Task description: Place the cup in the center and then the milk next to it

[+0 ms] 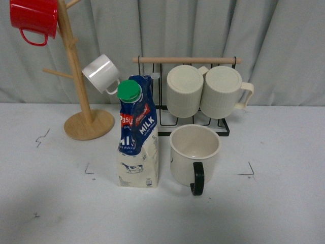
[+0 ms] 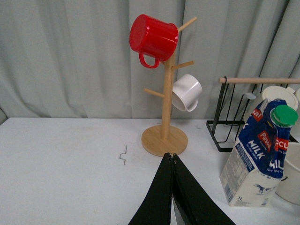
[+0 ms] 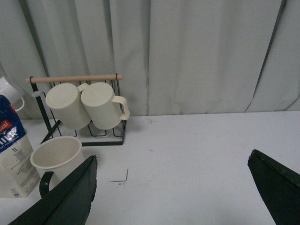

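Observation:
The cup (image 1: 194, 151), a wide cream mug with a black handle, stands upright on the white table inside the center patch (image 1: 167, 195), which is bounded by black corner marks. The milk (image 1: 137, 133), a blue-and-white carton with a green cap, stands upright right beside the cup on its left. Both also show in the right wrist view, the cup (image 3: 57, 156) and the milk (image 3: 14, 152). The milk shows in the left wrist view (image 2: 260, 157). My left gripper (image 2: 172, 157) is shut and empty, away from the milk. My right gripper (image 3: 172, 164) is open and empty, away from the cup. Neither arm shows in the front view.
A wooden mug tree (image 1: 81, 76) with a red mug (image 1: 34, 19) and a small white mug (image 1: 101, 72) stands at the back left. A black wire rack (image 1: 189, 91) with two ribbed cream mugs (image 1: 203, 91) stands behind the cup. A grey curtain hangs behind.

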Tool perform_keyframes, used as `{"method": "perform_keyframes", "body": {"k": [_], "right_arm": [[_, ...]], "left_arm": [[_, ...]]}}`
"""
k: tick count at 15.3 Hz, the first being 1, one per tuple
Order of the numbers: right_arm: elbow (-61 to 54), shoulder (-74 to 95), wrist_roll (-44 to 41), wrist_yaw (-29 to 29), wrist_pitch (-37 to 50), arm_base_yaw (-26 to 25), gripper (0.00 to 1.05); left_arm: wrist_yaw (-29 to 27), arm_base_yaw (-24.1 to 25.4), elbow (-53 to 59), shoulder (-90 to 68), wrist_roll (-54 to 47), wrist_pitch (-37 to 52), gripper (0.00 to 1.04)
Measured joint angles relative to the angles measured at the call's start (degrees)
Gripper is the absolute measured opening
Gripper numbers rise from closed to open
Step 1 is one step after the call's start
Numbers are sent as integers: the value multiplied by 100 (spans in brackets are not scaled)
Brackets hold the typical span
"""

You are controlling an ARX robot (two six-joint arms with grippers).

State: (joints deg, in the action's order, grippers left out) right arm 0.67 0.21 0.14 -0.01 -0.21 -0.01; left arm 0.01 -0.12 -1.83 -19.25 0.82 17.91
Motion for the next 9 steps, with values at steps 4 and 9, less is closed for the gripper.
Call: {"method": "perform_keyframes", "body": {"k": [4, 9], "right_arm": [[0, 0, 0, 0, 0, 0, 98], [0, 0, 0, 0, 2, 0, 98]], "left_arm": [[0, 0, 120, 463, 0, -304, 2], [0, 0, 120, 866, 0, -732, 2]]}}
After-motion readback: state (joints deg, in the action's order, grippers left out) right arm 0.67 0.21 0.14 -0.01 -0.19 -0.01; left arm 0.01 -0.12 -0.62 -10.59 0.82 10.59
